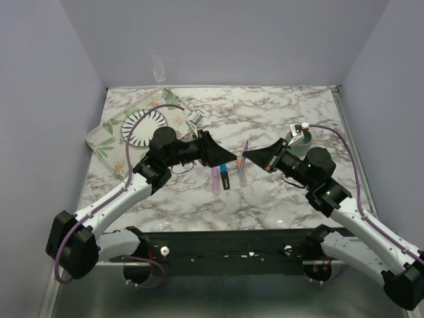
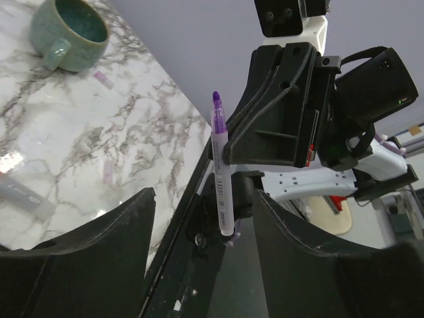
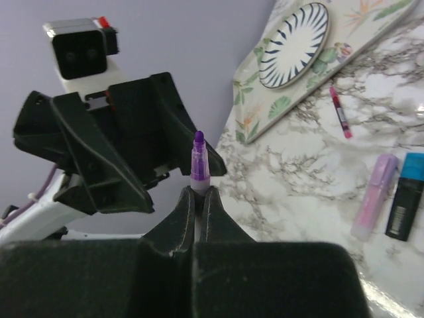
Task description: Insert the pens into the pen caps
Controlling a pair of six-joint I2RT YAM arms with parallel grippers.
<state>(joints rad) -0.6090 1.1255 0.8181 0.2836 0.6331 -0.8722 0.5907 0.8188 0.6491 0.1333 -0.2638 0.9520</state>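
Note:
My right gripper (image 3: 199, 195) is shut on a purple-tipped pen (image 3: 199, 159) and holds it upright above the table, tip up. The pen also shows in the left wrist view (image 2: 222, 172), between the wide-open fingers of my left gripper (image 2: 202, 199), which touch nothing. In the top view the two grippers (image 1: 233, 158) (image 1: 246, 158) meet nose to nose over the table's middle. A pink-purple marker (image 3: 373, 195) and a black marker with a blue end (image 3: 405, 199) lie side by side below them. A thin red pen (image 3: 341, 112) lies nearer the tray. A pale grey marker (image 2: 26, 195) lies on the marble.
A teal-green mug (image 2: 69, 33) stands at the right behind my right arm. A floral tray (image 1: 109, 142) with a striped plate (image 1: 146, 126) sits at the back left. Two small pale purple pieces (image 2: 103, 77) (image 2: 109, 173) lie on the marble near the mug.

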